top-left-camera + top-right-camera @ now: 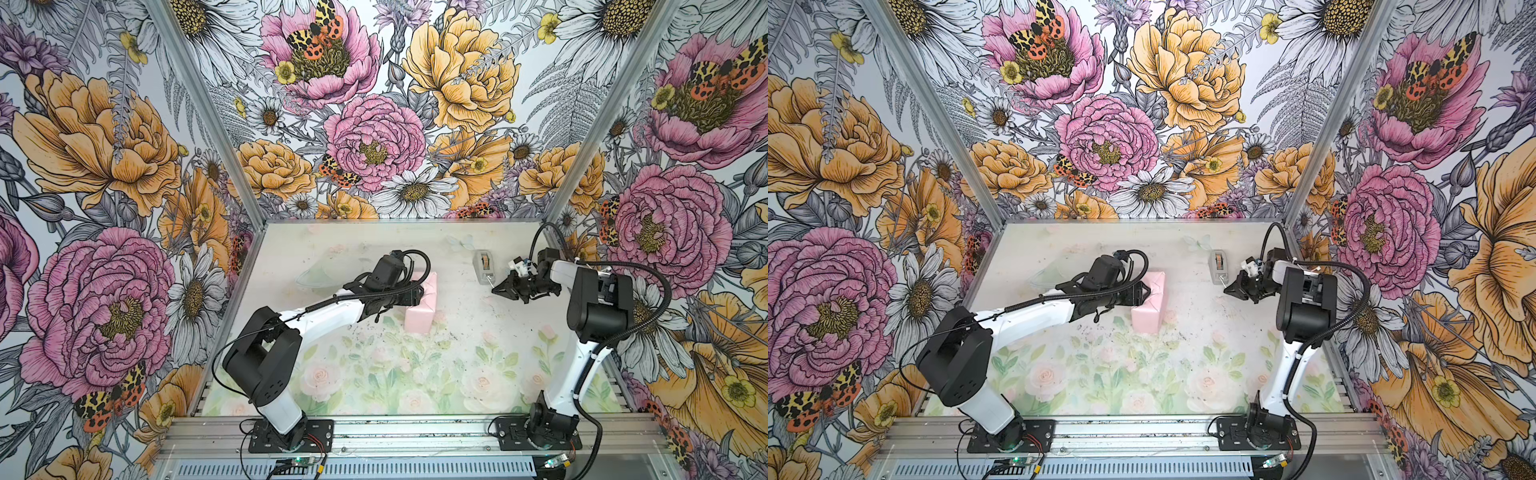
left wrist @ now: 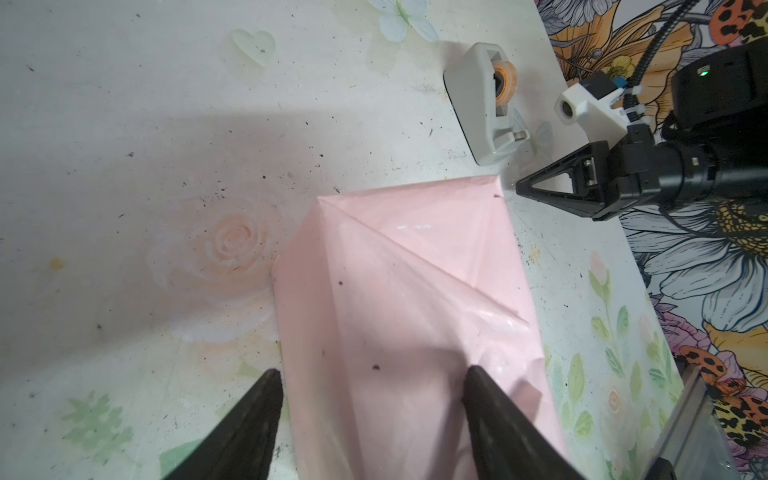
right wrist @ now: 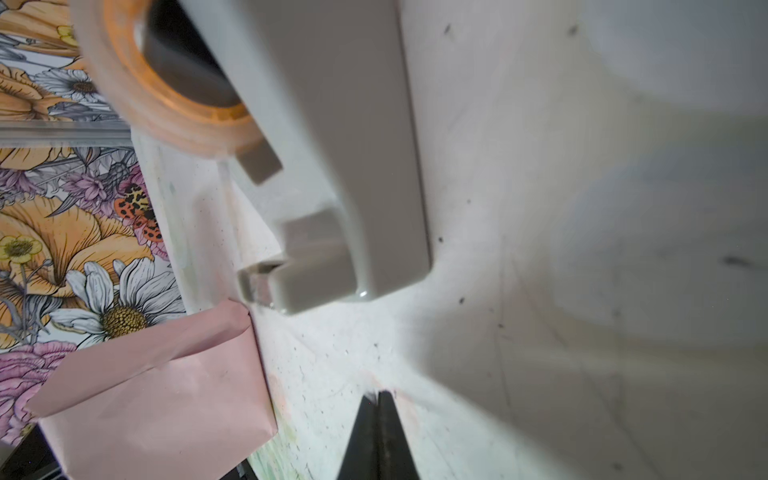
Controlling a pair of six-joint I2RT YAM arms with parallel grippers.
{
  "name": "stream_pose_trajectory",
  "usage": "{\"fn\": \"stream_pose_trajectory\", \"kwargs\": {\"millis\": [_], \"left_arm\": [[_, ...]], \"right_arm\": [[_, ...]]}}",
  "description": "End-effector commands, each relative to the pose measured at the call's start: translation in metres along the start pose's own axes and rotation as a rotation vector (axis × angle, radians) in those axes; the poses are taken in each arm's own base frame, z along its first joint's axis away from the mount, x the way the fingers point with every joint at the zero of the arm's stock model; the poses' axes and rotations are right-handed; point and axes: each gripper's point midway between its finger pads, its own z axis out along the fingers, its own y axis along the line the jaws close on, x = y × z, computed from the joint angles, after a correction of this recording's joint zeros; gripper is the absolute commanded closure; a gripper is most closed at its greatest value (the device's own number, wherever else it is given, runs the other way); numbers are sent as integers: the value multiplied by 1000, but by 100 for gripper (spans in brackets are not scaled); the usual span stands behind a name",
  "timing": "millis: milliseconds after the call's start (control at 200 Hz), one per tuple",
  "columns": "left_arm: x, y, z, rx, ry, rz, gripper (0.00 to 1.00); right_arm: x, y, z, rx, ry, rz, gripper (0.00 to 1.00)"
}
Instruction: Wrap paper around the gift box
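**Left pincer spread over the pink paper, right pincer clenched beside the tape**

Left pincer [image 2: 372,370] is standing partly open and released. Its two black fingers [image 2: 249,428] are reaching along the paper [image 2: 395,311]. One finger is sitting just beside the paper's long edge. Its partner is lying over the top face and throwing a shadow there. The folded paper is wider than the gap between them, so nothing is being clamped.

The paper is showing only its pale pink face. It is folded into a long block, with diagonal creases running to one corner and a few glossy patches catching the light. In both top views it [image 1: 422,318] [image 1: 1148,316] is lying about mid-bench, its length running near to far, and the left arm is reaching it from the left. The gift box is hidden, with pink paper covering every face in view.

Right pincer [image 1: 494,289] is clenched tight, tips pressed together with nothing showing between them. It is hanging just beside the near end of the grey tape dispenser [image 1: 482,266], at its cutter. The dispenser is standing far right on the bench [image 1: 332,249], carrying a clear tape roll [image 3: 166,104] on an orange core, with bare bench separating it from the paper.
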Motion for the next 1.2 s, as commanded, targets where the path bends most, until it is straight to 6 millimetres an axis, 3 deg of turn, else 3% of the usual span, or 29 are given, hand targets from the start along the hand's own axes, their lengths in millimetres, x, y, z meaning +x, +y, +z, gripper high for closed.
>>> {"fn": "stream_pose_trajectory", "kwargs": {"millis": [0, 280, 420, 555, 791, 1011, 1191], "left_arm": [[51, 36, 8, -140, 162, 33, 30], [52, 38, 7, -148, 162, 33, 30], [51, 38, 6, -149, 159, 36, 30], [51, 38, 6, -149, 158, 36, 30], [53, 38, 8, -146, 168, 36, 30], [53, 37, 9, -145, 169, 37, 30], [53, 37, 9, -145, 168, 39, 30]], "right_arm": [[0, -21, 2, 118, -20, 59, 100], [-9, -30, -8, 193, -96, 91, 100], [-10, -13, -15, 142, -114, 54, 100], [-5, 30, -37, 28, -148, -63, 100], [26, 119, -67, -195, -162, -272, 100], [66, 196, -49, -309, -41, -490, 100], [99, 241, -24, -325, 103, -642, 100]]}}
